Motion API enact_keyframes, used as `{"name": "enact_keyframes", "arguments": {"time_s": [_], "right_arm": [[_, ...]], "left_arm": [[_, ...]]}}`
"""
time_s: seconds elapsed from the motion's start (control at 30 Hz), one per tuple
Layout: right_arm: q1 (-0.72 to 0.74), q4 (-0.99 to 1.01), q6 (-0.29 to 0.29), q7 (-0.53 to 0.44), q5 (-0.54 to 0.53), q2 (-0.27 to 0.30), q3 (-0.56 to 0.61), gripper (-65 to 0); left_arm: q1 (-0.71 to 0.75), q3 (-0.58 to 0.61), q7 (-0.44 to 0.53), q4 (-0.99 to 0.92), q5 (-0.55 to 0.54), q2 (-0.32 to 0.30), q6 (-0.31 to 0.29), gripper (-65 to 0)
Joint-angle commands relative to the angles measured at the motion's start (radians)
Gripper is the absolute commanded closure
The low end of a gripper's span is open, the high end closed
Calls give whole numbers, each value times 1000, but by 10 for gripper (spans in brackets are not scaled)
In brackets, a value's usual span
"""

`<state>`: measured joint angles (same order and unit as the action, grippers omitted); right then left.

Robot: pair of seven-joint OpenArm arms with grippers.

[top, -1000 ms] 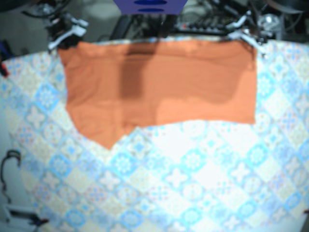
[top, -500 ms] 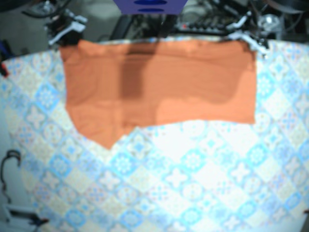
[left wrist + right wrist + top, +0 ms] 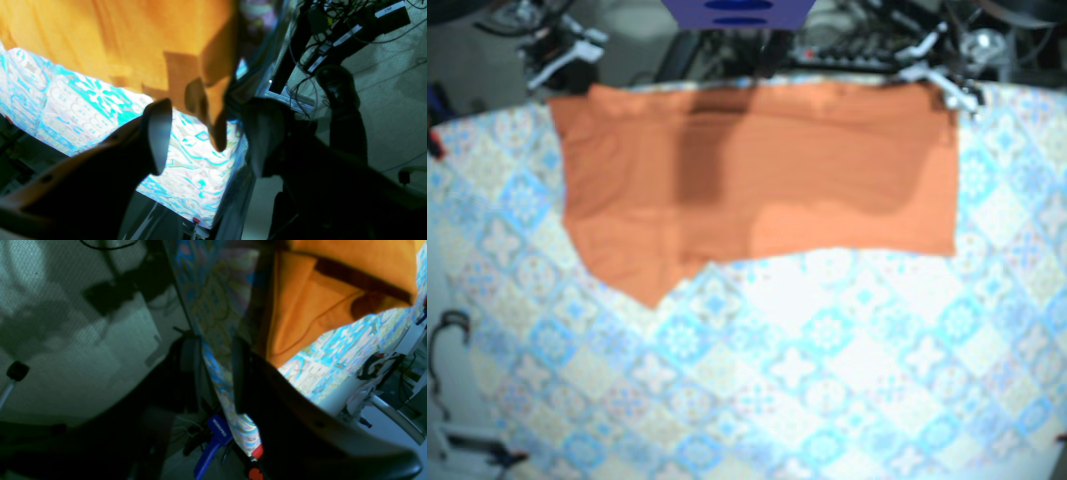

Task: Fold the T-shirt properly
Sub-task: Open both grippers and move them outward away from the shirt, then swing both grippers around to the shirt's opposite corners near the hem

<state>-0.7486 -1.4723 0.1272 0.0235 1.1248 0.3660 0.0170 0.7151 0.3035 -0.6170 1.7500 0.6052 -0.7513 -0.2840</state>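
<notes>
Partly open, the left tool point(image 3: 208, 138) grasps nothing. A drooping corner of the orange T-shirt point(image 3: 116, 43) shows in the gap between its fingers, though whether the fabric touches either finger cannot be told. The right tool point(image 3: 213, 361) is released too, its fingers a narrow gap apart just off the worktop point(image 3: 827, 380) edge, with only the hanging patterned cloth point(image 3: 217, 340) visible between them. From above, both tools sit by the garment's far corners. The T-shirt lies flat along the worktop's far edge, its long axis running side to side. One pointed flap reaches toward the near side at the right arm's end.
</notes>
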Motion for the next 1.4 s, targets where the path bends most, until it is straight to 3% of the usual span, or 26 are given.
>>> {"name": "enact_keyframes", "arguments": {"time_s": [0.0, 0.4, 0.77, 0.9, 1.1, 1.2, 1.27, 1.37], "right_arm": [[-10, -12, -14, -3, 1, 12, -9, -154], [-47, -23, -14, -7, 1, 14, -45, -150], [-93, -136, -14, -9, -10, 14, -156, -149], [-142, -265, 2, -10, -147, 15, -252, -149], [-174, -410, 160, -10, -443, 26, -470, -149], [-107, -419, 289, 6, -688, 26, -585, -149], [-30, -419, 384, 76, -820, 24, -627, -149], [111, -416, 481, 296, -997, 29, -682, -153]], "left_arm": [[8, -3, -8, 8, 8, -18, 12, -370], [36, -13, 29, 17, 11, -21, 12, -371], [111, -208, 70, 141, 8, -18, 13, -371], [162, -300, 70, 213, -28, -21, 9, -369], [217, -464, 72, 296, -221, -21, 6, -367], [160, -556, 62, 296, -439, -14, -45, -366], [97, -600, 27, 293, -589, -12, -87, -366], [-27, -665, -131, 291, -835, -12, -126, -370]]}}
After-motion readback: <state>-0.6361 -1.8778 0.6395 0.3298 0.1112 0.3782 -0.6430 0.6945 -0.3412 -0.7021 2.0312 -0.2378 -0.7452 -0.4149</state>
